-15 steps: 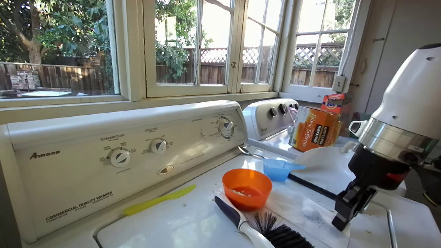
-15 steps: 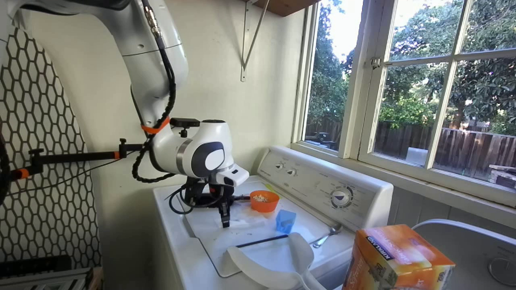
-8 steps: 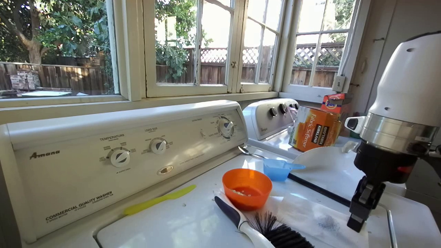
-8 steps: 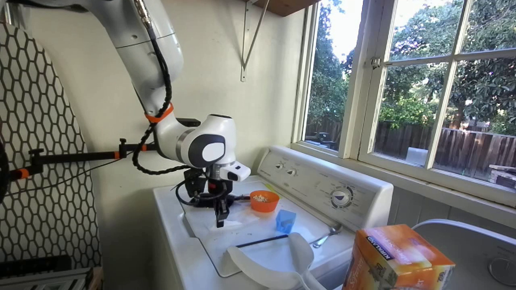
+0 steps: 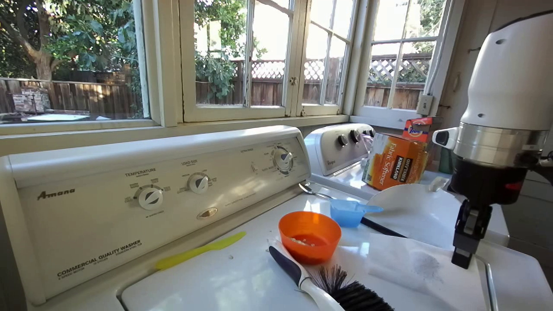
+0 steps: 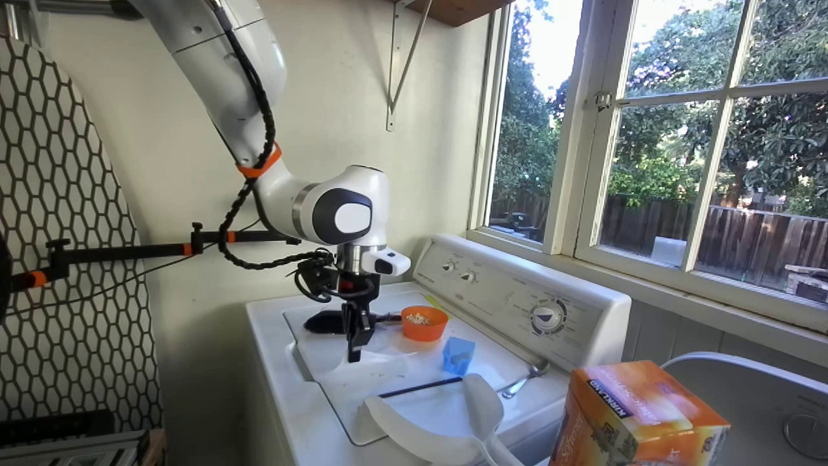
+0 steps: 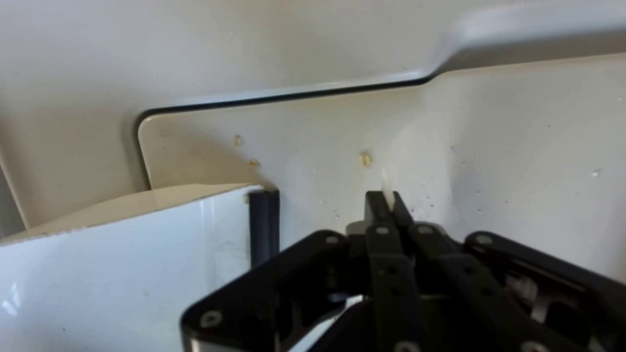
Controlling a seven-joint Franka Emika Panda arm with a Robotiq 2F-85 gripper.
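My gripper (image 5: 463, 262) points down just above the white washer lid and shows in both exterior views (image 6: 354, 356). Its fingertips (image 7: 390, 199) are closed on the edge of a thin white sheet (image 5: 395, 263), like a paper towel, with a grey patch. The sheet slopes from the fingers down toward the lid. In the wrist view only a thin white sliver shows between the fingertips. An orange bowl (image 5: 309, 242) with small pale bits inside stands beyond the sheet's far end. A brush (image 5: 358, 298) with black bristles lies beside the bowl.
A white dustpan (image 6: 440, 440) with a black lip lies near the gripper. A blue scoop (image 5: 345, 214), a spoon (image 6: 525, 378) and a yellow-green knife (image 5: 201, 250) lie on the washer (image 5: 185, 289). Crumbs (image 7: 365, 159) dot the lid. An orange softener box (image 5: 395, 162) stands behind.
My gripper has moved right and up in the exterior view with the windows behind, turning more upright. The white sheet has shifted with it, away from the bowl and brush.
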